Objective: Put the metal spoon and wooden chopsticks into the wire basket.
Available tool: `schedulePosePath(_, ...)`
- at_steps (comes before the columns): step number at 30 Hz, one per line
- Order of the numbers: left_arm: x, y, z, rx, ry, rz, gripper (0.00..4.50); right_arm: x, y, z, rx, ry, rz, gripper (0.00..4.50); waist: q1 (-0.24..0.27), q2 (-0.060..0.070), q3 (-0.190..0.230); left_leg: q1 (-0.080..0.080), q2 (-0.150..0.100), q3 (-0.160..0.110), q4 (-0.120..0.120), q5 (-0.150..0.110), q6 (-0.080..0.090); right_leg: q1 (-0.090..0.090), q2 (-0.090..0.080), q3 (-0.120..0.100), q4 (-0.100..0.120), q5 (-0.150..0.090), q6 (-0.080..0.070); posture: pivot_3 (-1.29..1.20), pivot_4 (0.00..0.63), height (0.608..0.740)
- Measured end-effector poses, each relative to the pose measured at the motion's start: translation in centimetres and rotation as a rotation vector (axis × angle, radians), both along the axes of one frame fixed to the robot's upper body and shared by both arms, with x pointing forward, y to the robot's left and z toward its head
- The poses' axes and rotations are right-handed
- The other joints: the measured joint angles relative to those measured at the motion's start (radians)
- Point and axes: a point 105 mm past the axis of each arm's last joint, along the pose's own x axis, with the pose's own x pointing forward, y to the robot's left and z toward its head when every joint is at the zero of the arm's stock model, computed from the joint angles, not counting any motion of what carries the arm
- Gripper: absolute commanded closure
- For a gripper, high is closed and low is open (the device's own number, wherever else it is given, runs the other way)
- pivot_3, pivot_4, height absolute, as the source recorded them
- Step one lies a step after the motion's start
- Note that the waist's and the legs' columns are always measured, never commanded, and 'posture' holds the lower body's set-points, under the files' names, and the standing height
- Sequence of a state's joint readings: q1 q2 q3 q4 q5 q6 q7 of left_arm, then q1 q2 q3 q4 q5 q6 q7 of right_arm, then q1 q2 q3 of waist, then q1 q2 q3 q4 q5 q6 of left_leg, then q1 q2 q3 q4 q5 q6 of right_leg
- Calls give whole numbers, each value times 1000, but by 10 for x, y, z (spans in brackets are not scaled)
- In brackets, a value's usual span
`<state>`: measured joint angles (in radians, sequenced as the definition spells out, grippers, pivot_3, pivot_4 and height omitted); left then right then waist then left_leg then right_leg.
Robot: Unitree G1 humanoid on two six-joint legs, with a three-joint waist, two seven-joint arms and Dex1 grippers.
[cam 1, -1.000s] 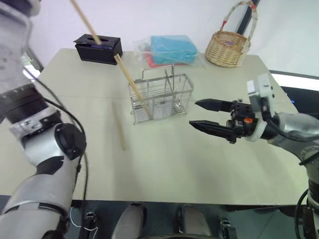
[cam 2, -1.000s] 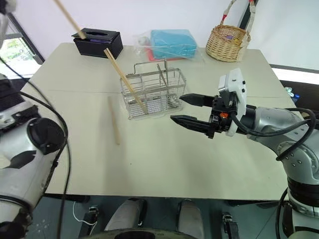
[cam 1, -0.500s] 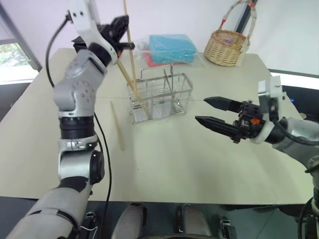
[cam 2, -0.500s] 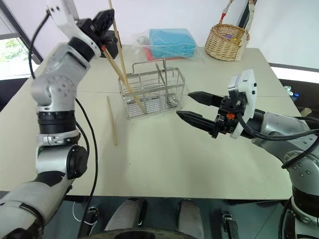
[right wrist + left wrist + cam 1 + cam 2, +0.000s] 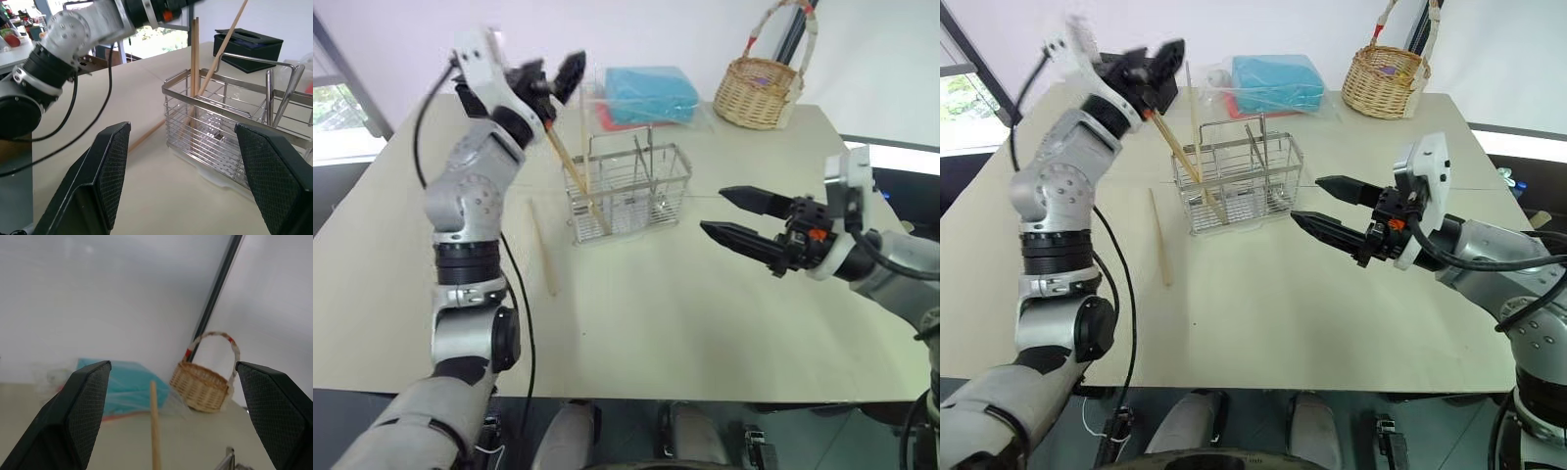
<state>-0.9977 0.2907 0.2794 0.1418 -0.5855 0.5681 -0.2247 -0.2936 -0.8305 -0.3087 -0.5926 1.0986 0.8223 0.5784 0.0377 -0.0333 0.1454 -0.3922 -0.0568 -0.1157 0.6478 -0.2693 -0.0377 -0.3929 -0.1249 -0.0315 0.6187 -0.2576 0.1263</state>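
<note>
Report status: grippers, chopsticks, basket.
Left gripper open above basket. Right gripper open, empty. Three chopsticks stand in basket, one on table. Nothing in the way.

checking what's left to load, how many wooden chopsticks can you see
4: three stand in the wire basket, two leaning, one nearly upright below the open left pincer; one lies on the table beside it.

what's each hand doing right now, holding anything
Left hand: open, holding nothing, above the wire basket.
Right hand: open, holding nothing.
</note>
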Motion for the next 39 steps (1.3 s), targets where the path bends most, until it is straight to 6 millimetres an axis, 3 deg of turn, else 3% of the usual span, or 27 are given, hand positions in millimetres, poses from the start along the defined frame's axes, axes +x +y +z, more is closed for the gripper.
schedulePosePath(4, -15, 33, 57, -86, -97, 70, 54, 2, 3, -4, 2, 10, 15, 983, -1, 0, 0, 1, 0, 0, 0, 0, 0, 0, 0, 0, 0, 0, 0, 0, 150, 661)
schedulePosePath(7, -18, 64, 78, -155, -79, 162, 54, 5, 4, -4, 6, 7, 24, 983, -2, 1, 0, 2, -1, 0, 0, 0, 0, 1, 1, 0, 1, 0, 0, 0, 150, 661)
schedulePosePath(8, -15, 76, 75, -172, -35, 210, 54, 5, 5, -4, 5, 5, 28, 983, -2, 2, 0, 2, -1, 0, 0, 0, 0, 1, 2, 0, 1, 0, 0, 0, 150, 661)
schedulePosePath(10, -1, 106, 50, -181, 132, 353, 54, 6, 6, -5, -2, 4, 41, 983, -2, 2, -1, 4, -1, 0, 0, 0, 0, 1, 3, 0, 4, 0, 0, 0, 150, 661)
schedulePosePath(14, 14, 143, -36, -126, 511, 544, 54, 9, 5, -8, 0, 16, 44, 983, -1, 1, 0, 3, 0, -1, 1, 0, -1, -1, 3, 1, 9, 0, 0, 0, 150, 661)
schedulePosePath(16, 15, 141, -70, -91, 657, 547, 54, 10, 6, -8, -3, 17, 50, 983, 3, -3, 0, 1, 0, -2, 1, 1, -1, -2, 3, 0, 9, 0, 0, 0, 150, 661)
schedulePosePath(19, 18, 109, -110, -29, 835, 450, 54, 8, 9, -6, -7, 10, 74, 983, 6, -4, 0, 1, -1, -3, 1, 1, -2, -1, 1, 1, 9, 0, 0, 0, 150, 661)
schedulePosePath(21, 18, 87, -130, 13, 912, 387, 54, 8, 11, -8, -10, 16, 87, 983, 1, -5, 0, 1, -1, -2, 1, 1, -2, -2, 0, 1, 9, 0, 0, 0, 150, 661)
schedulePosePath(25, 16, 64, -162, 93, 1033, 321, 54, 7, 12, -10, -7, 24, 91, 983, -7, -4, 0, 1, -1, 0, -1, 1, -2, -4, 1, 1, 9, 0, 0, 0, 150, 661)
schedulePosePath(29, 8, 60, -204, 153, 1188, 320, 54, 5, 12, -18, -6, 51, 93, 983, -13, -4, 0, 1, 0, 0, 0, 1, -2, -4, 2, 1, 10, 0, 0, 0, 150, 661)
schedulePosePath(37, 12, 61, -209, 179, 1200, 345, 54, 0, 11, -20, -10, 52, 80, 983, -10, -1, -2, 3, 0, 0, 0, 1, -3, -2, 0, 1, 10, 0, 0, 0, 150, 661)
schedulePosePath(39, 15, 58, -211, 182, 1198, 335, 596, 0, 10, -19, -5, 48, 69, 983, -7, 2, -4, 3, 0, 0, 0, 1, -3, -2, 0, 1, 10, 0, 0, 0, 150, 661)
